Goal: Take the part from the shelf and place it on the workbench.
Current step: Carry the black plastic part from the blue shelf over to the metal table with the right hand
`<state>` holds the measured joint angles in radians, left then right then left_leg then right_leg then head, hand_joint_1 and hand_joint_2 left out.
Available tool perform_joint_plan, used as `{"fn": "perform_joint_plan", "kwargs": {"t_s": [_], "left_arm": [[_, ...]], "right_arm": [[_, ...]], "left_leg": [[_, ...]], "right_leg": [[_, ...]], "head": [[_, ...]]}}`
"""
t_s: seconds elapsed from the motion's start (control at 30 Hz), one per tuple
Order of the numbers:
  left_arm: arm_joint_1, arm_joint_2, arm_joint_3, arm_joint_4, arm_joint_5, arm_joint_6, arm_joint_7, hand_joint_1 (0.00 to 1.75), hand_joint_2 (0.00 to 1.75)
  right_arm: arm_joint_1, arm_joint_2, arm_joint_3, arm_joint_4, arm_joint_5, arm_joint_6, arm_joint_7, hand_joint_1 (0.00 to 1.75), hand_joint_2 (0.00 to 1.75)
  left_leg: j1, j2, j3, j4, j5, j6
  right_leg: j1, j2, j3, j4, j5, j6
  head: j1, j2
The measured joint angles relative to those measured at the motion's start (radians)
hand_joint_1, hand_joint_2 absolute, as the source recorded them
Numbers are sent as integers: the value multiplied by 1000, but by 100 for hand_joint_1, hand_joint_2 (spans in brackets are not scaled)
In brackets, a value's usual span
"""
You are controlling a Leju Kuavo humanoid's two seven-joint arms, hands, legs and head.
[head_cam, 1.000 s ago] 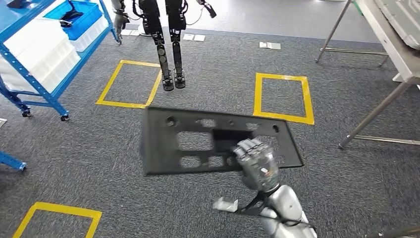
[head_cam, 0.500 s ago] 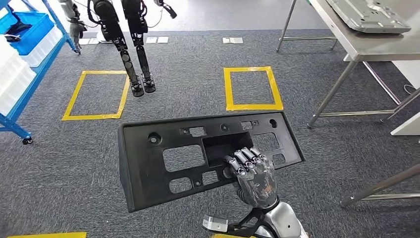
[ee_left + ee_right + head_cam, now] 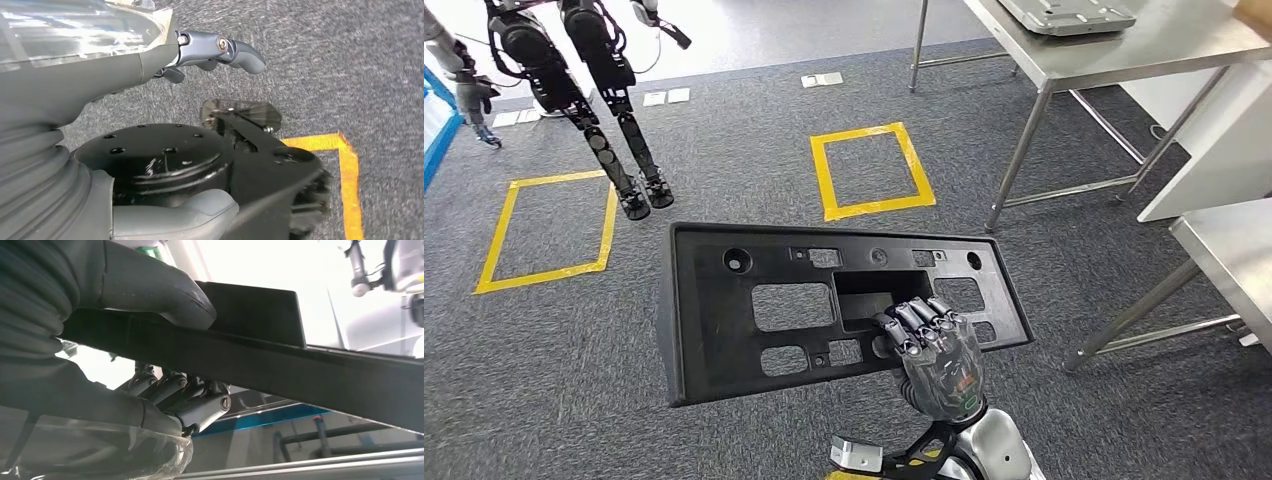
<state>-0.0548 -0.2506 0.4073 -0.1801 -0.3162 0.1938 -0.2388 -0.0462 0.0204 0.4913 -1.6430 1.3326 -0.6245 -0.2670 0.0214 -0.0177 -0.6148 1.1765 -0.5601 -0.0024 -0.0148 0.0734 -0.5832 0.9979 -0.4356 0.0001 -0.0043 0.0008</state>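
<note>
Right hand [image 3: 937, 352] lower centre of head view, fingers curled over the near edge of the black part [image 3: 774, 305], holding it above grey carpet [image 3: 574, 340]; steel workbench [image 3: 1104, 45] upper right; left hand [image 3: 220, 50] empty, fingers loosely apart; another robot [image 3: 584, 80] upper left

The part [image 3: 824, 310] is matt black all over. The right hand [image 3: 936, 352] is dark grey with a silver wrist. The floor [image 3: 1074, 260] is speckled grey carpet, marked with yellow tape squares [image 3: 871, 170]. The desk [image 3: 1144, 45], upper right, is grey metal.
</note>
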Motion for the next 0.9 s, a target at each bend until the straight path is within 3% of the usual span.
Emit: {"fn": "perform_joint_plan", "kwargs": {"t_s": [0.07,0.13,0.2,0.23,0.27,0.33,0.4,0.43,0.5,0.57,0.63,0.7,0.77,0.8,0.83,0.9], "left_arm": [[1,1,0,0,0,0,0,0,175],[0,1,1,0,2,-1,0,0,175],[-2,0,1,0,6,-2,-1,0,175],[-2,-2,2,0,9,0,-1,0,175],[-1,-2,2,0,11,1,-1,0,175],[1,-3,5,0,14,8,-1,0,175],[2,-3,9,0,16,14,0,0,175],[2,-4,12,0,17,16,0,0,175],[2,-5,16,0,19,18,0,0,175],[1,-7,18,0,19,22,0,0,175],[1,-8,19,0,19,25,1,0,175],[0,-10,19,0,19,26,1,0,175],[-1,-11,19,0,19,26,1,0,175],[-1,-12,19,0,19,26,1,0,175],[-1,-12,19,0,19,26,1,0,175],[0,-12,20,0,19,26,1,0,175]], "right_arm": [[-1,0,2,0,0,0,0,175,175],[-2,0,5,0,0,0,0,175,175],[0,0,7,-1,0,1,-1,175,175],[-1,0,7,-2,0,1,-1,175,175],[-3,-1,8,-4,1,2,-2,175,175],[-8,-2,9,-5,1,3,-3,175,175],[-10,-5,10,-5,1,3,-4,175,175],[-10,-7,11,-5,1,4,-4,175,175],[-11,-9,13,-5,1,4,-4,175,175],[-14,-9,15,-5,3,5,-4,175,175],[-16,-9,17,-7,6,6,-2,175,175],[-15,-10,19,-11,11,5,2,175,175],[-12,-11,20,-19,17,5,3,175,175],[-11,-10,20,-23,20,5,4,175,175],[-10,-10,21,-25,22,5,5,175,175],[-8,-9,22,-25,23,6,5,175,175]], "left_leg": [[0,-45,56,-125,55,9],[-4,-65,74,-170,65,15],[-8,-41,78,-180,73,25],[-9,-28,81,-188,78,32],[-8,-14,84,-195,83,38],[-10,15,85,-200,86,45],[-13,45,83,-199,85,46],[-13,59,83,-199,84,45],[-13,82,84,-197,81,41],[-17,100,85,-192,74,30],[-21,116,88,-188,68,19],[-17,131,91,-187,65,10],[-10,96,83,-162,43,-1],[-7,68,66,-123,17,-5],[-5,38,39,-62,-18,-7],[-5,20,-28,72,-75,-7]], "right_leg": [[3,22,-1,2,1,2],[2,41,-8,2,6,11],[-1,50,-18,1,11,25],[1,32,-29,14,5,28],[3,6,-47,45,-11,27],[4,-47,-108,166,-64,21],[0,-59,-158,273,-100,25],[-2,-63,-157,278,-98,32],[-8,-81,-95,175,-58,50],[-8,-123,-21,46,-22,54],[-1,-137,1,4,-13,44],[-1,-113,-2,3,-9,33],[-8,-90,-3,0,-4,22],[-11,-79,-2,0,-2,16],[-10,-68,-3,-1,-1,11],[-5,-45,-6,0,2,4]], "head": [[1,0],[1,0],[1,0],[2,0],[4,0],[8,0],[10,0],[10,0],[10,0],[10,0],[8,0],[6,0],[5,0],[3,0],[1,0],[-2,0]]}}
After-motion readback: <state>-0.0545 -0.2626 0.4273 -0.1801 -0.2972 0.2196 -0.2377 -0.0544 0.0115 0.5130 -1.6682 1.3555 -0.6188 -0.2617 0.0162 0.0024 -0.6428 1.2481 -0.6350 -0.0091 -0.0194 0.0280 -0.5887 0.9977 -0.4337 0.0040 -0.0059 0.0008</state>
